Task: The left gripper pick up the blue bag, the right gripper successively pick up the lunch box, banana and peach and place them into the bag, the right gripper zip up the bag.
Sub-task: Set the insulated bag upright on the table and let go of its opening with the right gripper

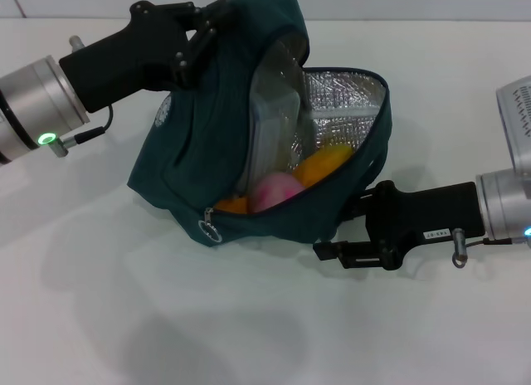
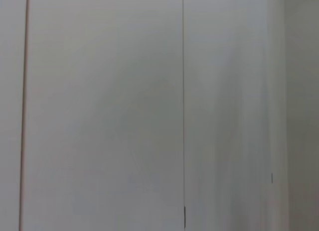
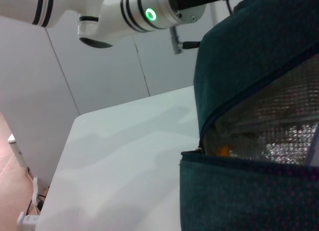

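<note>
The blue bag (image 1: 199, 153) hangs tilted over the white table, its mouth open and silver foil lining showing. My left gripper (image 1: 202, 38) is shut on the bag's top at the back left and holds it up. Inside, the lunch box (image 1: 274, 124) stands on edge against the lining, the pink peach (image 1: 278, 191) lies low at the front, and the banana (image 1: 325, 164) rests beside it. The zipper's ring pull (image 1: 210, 228) dangles at the front left corner. My right gripper (image 1: 353, 231) is open against the bag's lower right rim. The right wrist view shows the bag (image 3: 249, 66) close up.
The white table (image 1: 124, 319) spreads all around the bag. Part of my right arm shows at the right edge. In the right wrist view, the table's far edge (image 3: 75, 122) drops toward the floor, with wall panels behind. The left wrist view shows only pale panels.
</note>
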You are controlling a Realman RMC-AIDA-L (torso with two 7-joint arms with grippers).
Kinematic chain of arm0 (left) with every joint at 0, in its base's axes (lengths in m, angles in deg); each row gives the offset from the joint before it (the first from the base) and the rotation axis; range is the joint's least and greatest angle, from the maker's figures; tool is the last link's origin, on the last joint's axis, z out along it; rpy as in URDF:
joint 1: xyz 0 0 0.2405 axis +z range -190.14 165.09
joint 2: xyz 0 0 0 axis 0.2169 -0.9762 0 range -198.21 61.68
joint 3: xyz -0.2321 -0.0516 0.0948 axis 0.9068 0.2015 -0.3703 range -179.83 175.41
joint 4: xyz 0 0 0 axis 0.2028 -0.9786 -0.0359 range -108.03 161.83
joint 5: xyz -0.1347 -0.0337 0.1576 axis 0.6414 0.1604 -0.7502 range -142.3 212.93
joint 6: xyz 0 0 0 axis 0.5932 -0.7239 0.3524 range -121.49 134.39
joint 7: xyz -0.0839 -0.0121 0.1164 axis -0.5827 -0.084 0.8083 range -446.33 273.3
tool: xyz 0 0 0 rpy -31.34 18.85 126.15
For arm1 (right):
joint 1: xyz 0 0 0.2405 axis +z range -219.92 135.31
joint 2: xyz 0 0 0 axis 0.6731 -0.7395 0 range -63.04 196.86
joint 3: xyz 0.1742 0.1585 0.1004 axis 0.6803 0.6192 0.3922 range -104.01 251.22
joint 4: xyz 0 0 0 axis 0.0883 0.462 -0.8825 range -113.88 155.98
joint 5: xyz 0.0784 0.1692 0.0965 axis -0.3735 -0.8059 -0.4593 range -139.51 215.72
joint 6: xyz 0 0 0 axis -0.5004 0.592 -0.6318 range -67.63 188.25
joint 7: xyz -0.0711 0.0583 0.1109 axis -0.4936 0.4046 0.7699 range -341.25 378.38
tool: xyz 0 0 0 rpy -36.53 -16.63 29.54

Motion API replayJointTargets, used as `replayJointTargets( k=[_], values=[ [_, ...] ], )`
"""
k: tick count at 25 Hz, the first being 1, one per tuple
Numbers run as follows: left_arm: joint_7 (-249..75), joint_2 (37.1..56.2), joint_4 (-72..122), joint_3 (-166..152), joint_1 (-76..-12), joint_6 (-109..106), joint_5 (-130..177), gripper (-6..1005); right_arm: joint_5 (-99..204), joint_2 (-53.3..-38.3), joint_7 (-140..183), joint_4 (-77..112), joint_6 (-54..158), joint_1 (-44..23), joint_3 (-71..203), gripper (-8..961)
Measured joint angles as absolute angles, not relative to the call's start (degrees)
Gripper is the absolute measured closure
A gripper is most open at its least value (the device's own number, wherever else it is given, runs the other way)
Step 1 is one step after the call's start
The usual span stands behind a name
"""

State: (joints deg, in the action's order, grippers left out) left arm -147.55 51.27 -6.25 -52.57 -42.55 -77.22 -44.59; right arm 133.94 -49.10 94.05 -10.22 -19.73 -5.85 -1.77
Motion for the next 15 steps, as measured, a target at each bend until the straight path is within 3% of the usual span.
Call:
replayJointTargets(
  k=[6,15],
  values=[
    [-147.53,51.22,-6.25,-52.57,-42.55,-77.22,-44.13,959,132.76,-49.14,93.53,-10.17,-18.54,-6.20,-2.12,500],
    [-142.00,51.21,-4.45,-52.57,-41.59,-76.69,-42.35,959,125.25,-48.71,87.91,-10.74,-19.03,-10.10,-1.68,790]
  ],
)
